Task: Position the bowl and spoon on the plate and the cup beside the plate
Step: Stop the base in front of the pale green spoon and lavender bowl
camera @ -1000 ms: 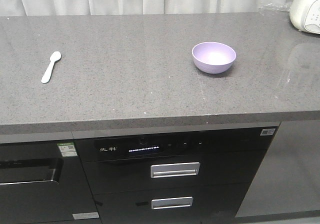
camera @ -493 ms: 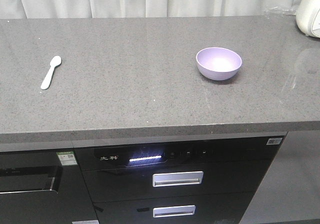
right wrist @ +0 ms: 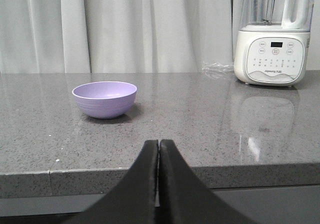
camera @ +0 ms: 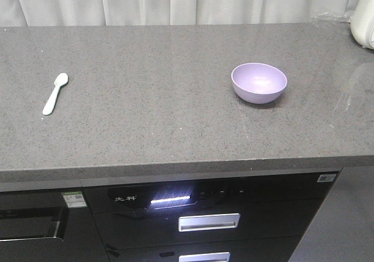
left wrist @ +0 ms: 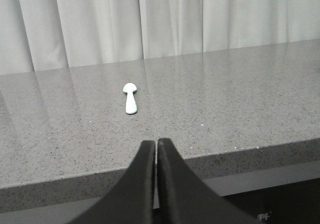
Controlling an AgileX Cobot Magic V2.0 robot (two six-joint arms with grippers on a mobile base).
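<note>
Two task things sit well apart on the grey speckled surface (camera: 146,121). The spoon (camera: 55,93) lies flat near the left end, its rounded head pointing toward the curtain (camera: 175,2) and its handle slanting back toward the front edge. The bowl (camera: 259,82) stands upright on the right half, mouth up, its paler inside showing. Neither touches anything else.

In the left wrist view the left jaws are clenched, with only a thin seam between the dark tips, and they grip nothing. They sit low, in front of the surface's front edge. The spoon (left wrist: 130,97) lies ahead of them and slightly to the left, well clear.

In the right wrist view the right jaws are pressed together the same way, also on nothing, and also low before the front edge. The bowl (right wrist: 104,99) stands ahead and to their left, apart from them. A white blender (right wrist: 272,39) stands at the far right of the surface near the curtain, with crumpled clear plastic (right wrist: 218,68) just beside it.

Below the surface, a dark cabinet front carries a lit white strip (camera: 170,199) above a silver handle (camera: 209,221).
</note>
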